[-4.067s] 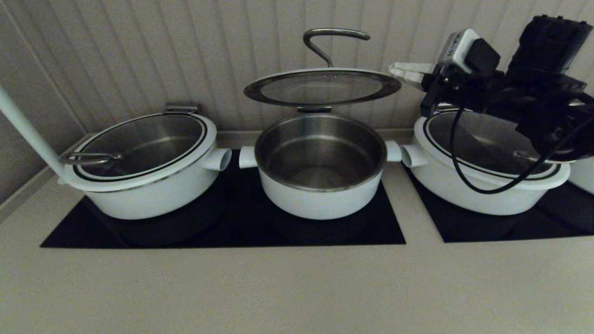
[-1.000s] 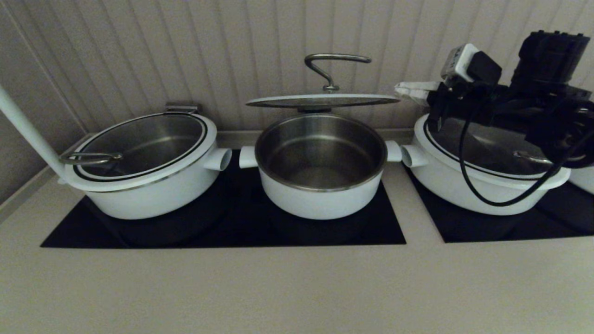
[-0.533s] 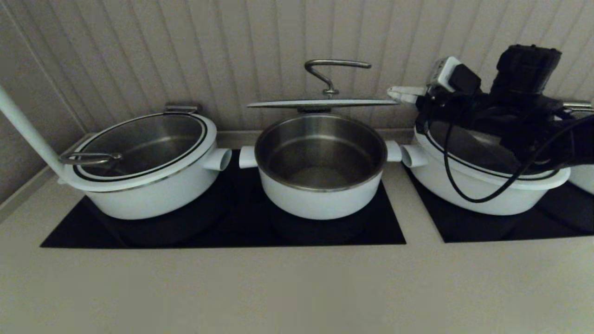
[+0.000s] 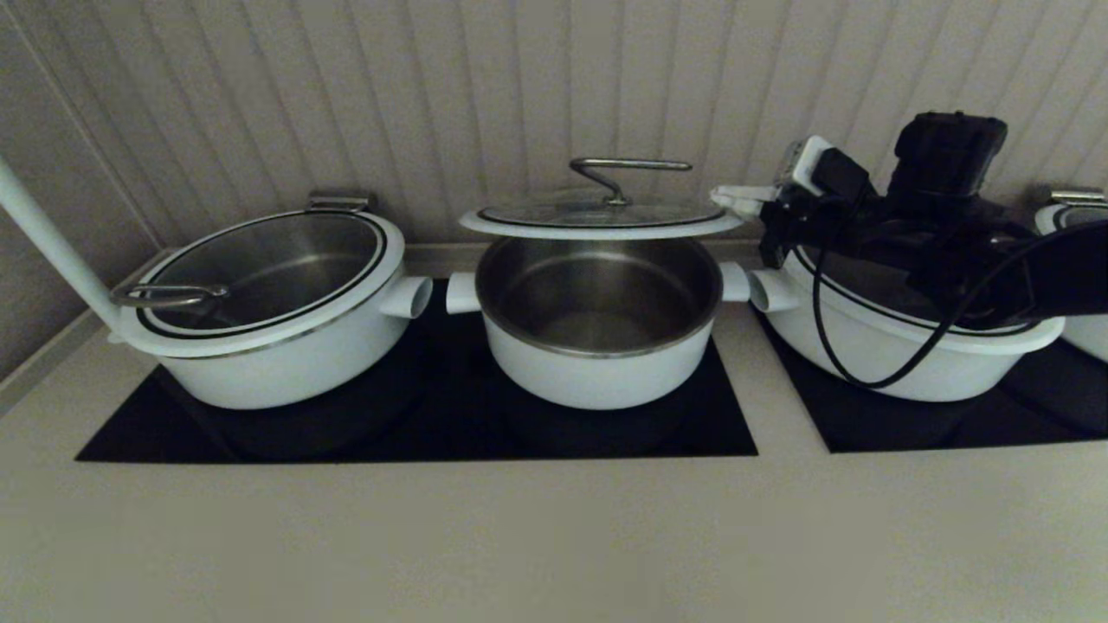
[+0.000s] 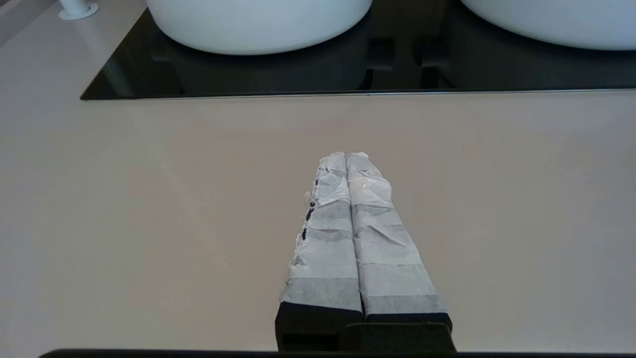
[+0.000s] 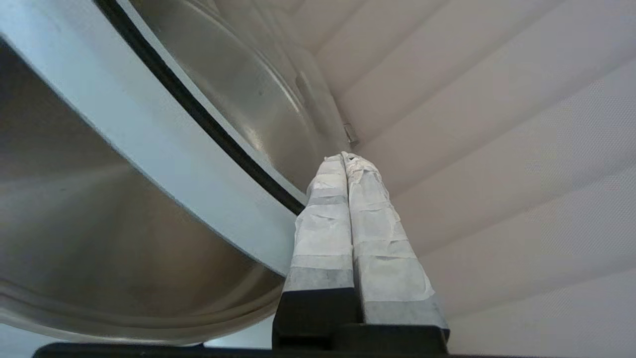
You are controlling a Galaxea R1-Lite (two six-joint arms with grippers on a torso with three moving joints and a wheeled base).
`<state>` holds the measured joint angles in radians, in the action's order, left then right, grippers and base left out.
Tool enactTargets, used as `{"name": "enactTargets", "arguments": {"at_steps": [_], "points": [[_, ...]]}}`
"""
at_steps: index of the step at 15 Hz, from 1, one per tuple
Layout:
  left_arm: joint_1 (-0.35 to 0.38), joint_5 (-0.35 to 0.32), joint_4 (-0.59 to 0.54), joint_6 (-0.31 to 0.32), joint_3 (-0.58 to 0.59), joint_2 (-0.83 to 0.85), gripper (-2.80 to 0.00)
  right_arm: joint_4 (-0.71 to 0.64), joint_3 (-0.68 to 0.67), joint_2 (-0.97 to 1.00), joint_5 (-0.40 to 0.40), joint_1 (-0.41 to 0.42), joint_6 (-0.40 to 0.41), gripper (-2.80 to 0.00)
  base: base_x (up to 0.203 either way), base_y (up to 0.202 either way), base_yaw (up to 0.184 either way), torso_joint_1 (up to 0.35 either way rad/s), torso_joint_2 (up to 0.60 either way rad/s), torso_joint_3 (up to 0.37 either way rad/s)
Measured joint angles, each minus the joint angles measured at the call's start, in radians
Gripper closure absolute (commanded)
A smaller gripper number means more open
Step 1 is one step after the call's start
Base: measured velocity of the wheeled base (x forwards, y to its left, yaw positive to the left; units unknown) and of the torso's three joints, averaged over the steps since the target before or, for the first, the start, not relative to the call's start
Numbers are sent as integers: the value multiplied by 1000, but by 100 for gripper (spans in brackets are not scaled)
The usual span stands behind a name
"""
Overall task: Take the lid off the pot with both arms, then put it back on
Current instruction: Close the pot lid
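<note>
Beige table (image 4: 519,536): bare in front, with the black hob (image 4: 415,424) behind it.
Left pincer (image 5: 346,155): clenched on nothing, parked low over the bare table in front of the hob. It is out of the head view and well apart from the lid.
Pot (image 4: 597,372): stands mid-hob, and most of its steel inside is uncovered towards me.
Lid (image 4: 597,227): nearly flat and just above the pot's rim, set towards the back. I cannot tell whether its rear edge touches.
Handle (image 4: 628,164): its bar runs left to right.
Right pincer (image 4: 727,199): the nearer one, with its tips pressed together on the lid's right edge. The lid lies straight to its left. The wrist view shows the white rim running right beside the tips, and I bear the lid by its edge.
Wide pot (image 4: 866,355): under my right arm, with its own lid on.
Change: four seconds ago the lid hung high, tilted, with its underside showing. It has since come down close to the rim, and my right arm has dropped with it.
Next move, I judge: bring the lid forward and down to seat it.
</note>
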<state>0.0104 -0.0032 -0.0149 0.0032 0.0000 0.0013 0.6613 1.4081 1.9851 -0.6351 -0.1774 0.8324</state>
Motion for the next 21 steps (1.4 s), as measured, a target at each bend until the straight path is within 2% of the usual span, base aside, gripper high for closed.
{"name": "enactTargets", "arguments": {"at_steps": [6, 11, 21], "points": [[0, 0, 0, 0, 0, 0, 0, -8, -26, -1, -11, -7, 0, 0, 0, 0, 0, 0, 0, 0], [0, 0, 0, 0, 0, 0, 0, -26, -100, -26, -47, -13, 0, 0, 0, 0, 0, 0, 0, 0], [0, 0, 0, 0, 0, 0, 0, -21, -235, -74, -52, -13, 5, 0, 0, 0, 0, 0, 0, 0]]}}
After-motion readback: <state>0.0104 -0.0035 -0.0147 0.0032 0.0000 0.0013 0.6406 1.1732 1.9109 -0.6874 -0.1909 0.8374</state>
